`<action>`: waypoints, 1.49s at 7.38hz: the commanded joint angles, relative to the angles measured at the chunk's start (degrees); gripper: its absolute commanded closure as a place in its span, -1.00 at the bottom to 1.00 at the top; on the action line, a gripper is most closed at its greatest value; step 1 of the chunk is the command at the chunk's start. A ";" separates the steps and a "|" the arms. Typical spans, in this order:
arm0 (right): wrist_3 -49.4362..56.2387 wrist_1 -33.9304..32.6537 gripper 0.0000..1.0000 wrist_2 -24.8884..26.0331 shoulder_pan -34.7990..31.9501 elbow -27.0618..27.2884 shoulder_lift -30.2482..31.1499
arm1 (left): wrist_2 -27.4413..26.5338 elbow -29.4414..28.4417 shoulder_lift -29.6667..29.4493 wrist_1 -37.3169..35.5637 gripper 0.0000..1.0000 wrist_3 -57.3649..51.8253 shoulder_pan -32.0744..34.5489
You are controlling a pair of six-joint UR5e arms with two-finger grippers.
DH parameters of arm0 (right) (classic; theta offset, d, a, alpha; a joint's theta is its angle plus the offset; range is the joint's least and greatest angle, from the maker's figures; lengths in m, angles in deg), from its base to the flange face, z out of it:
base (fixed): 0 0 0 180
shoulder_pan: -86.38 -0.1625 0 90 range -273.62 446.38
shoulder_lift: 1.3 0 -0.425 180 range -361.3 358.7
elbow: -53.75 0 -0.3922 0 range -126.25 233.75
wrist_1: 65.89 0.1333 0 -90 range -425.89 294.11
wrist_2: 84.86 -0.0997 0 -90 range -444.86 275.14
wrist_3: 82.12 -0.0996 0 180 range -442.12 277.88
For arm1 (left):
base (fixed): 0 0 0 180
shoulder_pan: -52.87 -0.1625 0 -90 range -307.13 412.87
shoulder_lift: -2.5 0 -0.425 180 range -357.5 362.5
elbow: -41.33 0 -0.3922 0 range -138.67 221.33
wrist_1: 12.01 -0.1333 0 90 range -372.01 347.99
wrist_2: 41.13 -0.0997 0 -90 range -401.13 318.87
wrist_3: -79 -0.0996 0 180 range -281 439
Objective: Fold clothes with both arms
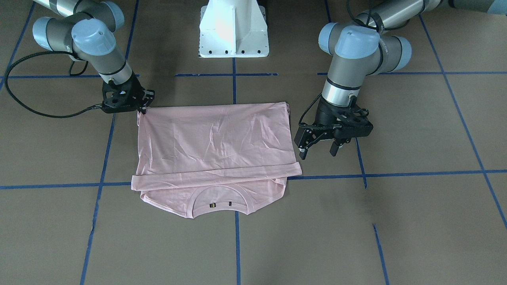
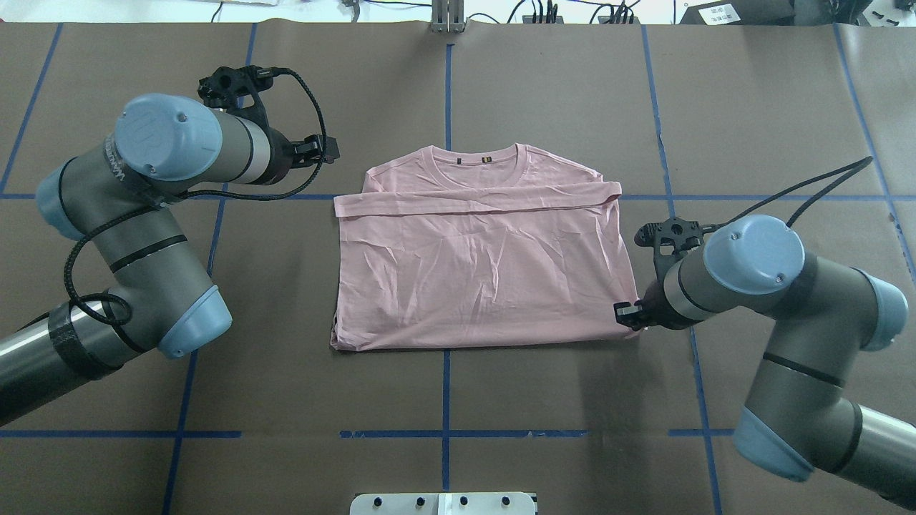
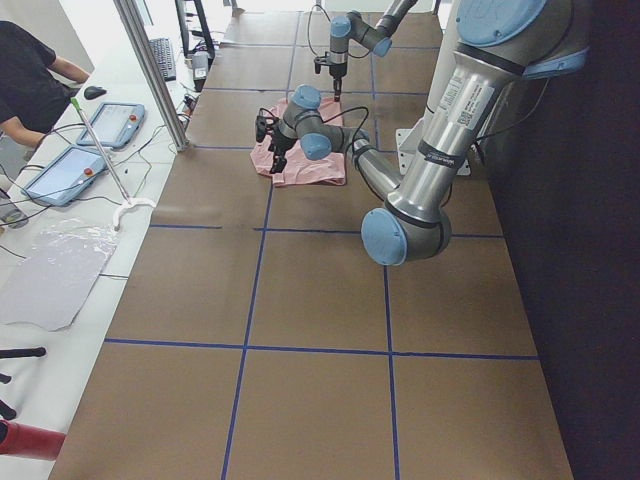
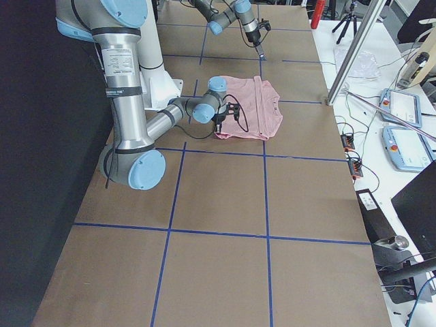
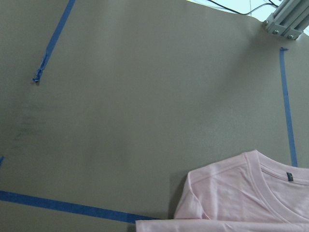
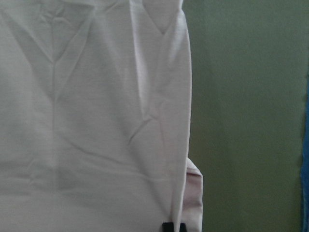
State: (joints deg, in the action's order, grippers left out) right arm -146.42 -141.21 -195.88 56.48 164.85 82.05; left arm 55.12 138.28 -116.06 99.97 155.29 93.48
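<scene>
The pale pink T-shirt (image 1: 216, 146) lies folded on the brown table, plain back up, with its collar (image 1: 221, 200) on the side away from the robot. A folded band crosses it just below the collar. My right gripper (image 1: 143, 108) is down at the shirt's near corner (image 2: 630, 325) and looks shut on the cloth. The right wrist view shows the dark fingertips (image 6: 174, 226) on the shirt's edge. My left gripper (image 1: 318, 150) is open and empty, raised above the table beside the shirt's other side. The left wrist view shows only the collar end (image 5: 251, 193).
The white pedestal base (image 1: 233, 31) stands behind the shirt, between the arms. Blue tape lines (image 1: 237, 245) grid the brown table cover. A black cable (image 1: 35, 111) loops from the right wrist. An operator (image 3: 30, 80) with tablets sits past the table's far edge.
</scene>
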 commanded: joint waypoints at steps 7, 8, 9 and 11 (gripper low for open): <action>-15.86 0.79 -1.00 -2.62 16.15 17.48 10.27 | 3.68 6.21 1.39 -4.20 -1.00 5.31 -6.20; -15.85 0.79 -1.00 -2.70 11.93 17.75 8.17 | 2.98 8.24 1.49 -6.75 -1.00 10.49 -10.68; -15.85 0.88 -1.00 -3.05 7.71 17.92 6.32 | 0.36 8.35 1.15 -9.48 -0.97 16.38 -16.38; -15.85 0.88 -1.00 -2.79 2.33 17.84 4.29 | -0.98 8.26 -1.04 -15.89 -0.96 20.64 -19.68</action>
State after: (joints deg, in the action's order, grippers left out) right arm -162.27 -140.35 -198.76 62.38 182.69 87.49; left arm 54.97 146.46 -115.90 87.88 172.95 76.01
